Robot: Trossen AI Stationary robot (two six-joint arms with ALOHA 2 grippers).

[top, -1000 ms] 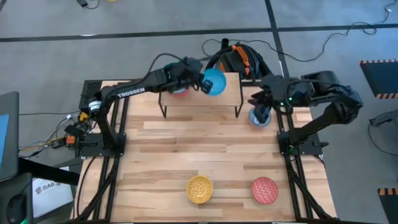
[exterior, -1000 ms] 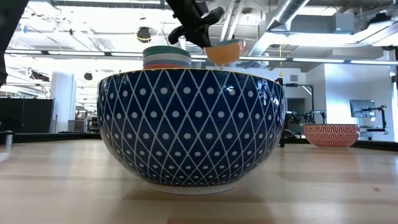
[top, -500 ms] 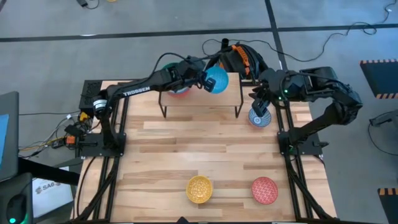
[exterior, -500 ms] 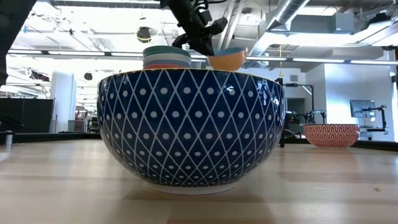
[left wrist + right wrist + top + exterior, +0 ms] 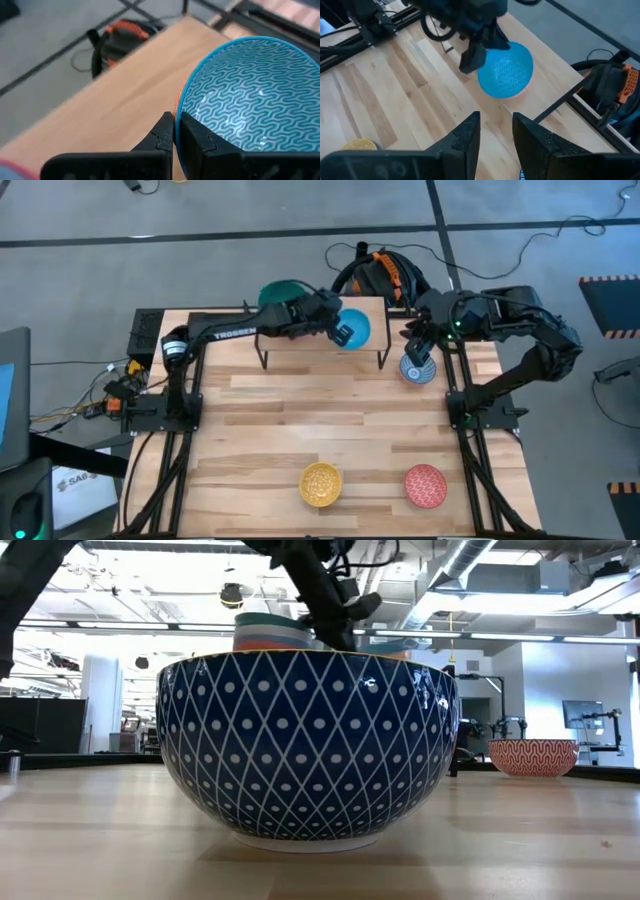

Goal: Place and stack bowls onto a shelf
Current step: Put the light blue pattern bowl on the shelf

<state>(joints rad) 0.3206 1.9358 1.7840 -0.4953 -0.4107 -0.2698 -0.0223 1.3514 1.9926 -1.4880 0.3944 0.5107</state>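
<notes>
A light blue patterned bowl (image 5: 355, 330) with an orange outside is over the right half of the shelf (image 5: 372, 308), a wooden plank on black legs. My left gripper (image 5: 338, 330) is shut on it. A bowl stack with teal on top (image 5: 283, 293) stands on the shelf's left end and also shows in the low view (image 5: 270, 632). My right gripper (image 5: 495, 137) is open, above the blue-and-white bowl (image 5: 417, 370), which stands on the table by the shelf's right leg. The yellow bowl (image 5: 307, 745), dark blue outside, fills the low view and partly hides the light blue one. My left gripper pinches the light blue bowl's rim (image 5: 176, 117) on the side toward the stack, one finger (image 5: 195, 140) inside the bowl and one (image 5: 162, 137) outside. The fingers slant down from the table's left. The bowl sits level, mouth up, low over the plank (image 5: 115, 100); whether it rests there, I cannot tell.
A yellow patterned bowl (image 5: 321, 483) and a pink-red patterned bowl (image 5: 426, 486) stand near the table's near edge. Bare slatted tabletop lies between them and the shelf. An orange and black bundle of gear (image 5: 385, 275) lies behind the shelf.
My left gripper carried the light blue bowl away from the stack, toward the table's right and near side, and down. In the low view the bowl sank behind the yellow bowl's rim. It went from tilted to level. My right gripper drew slightly back from over the blue-and-white bowl.
</notes>
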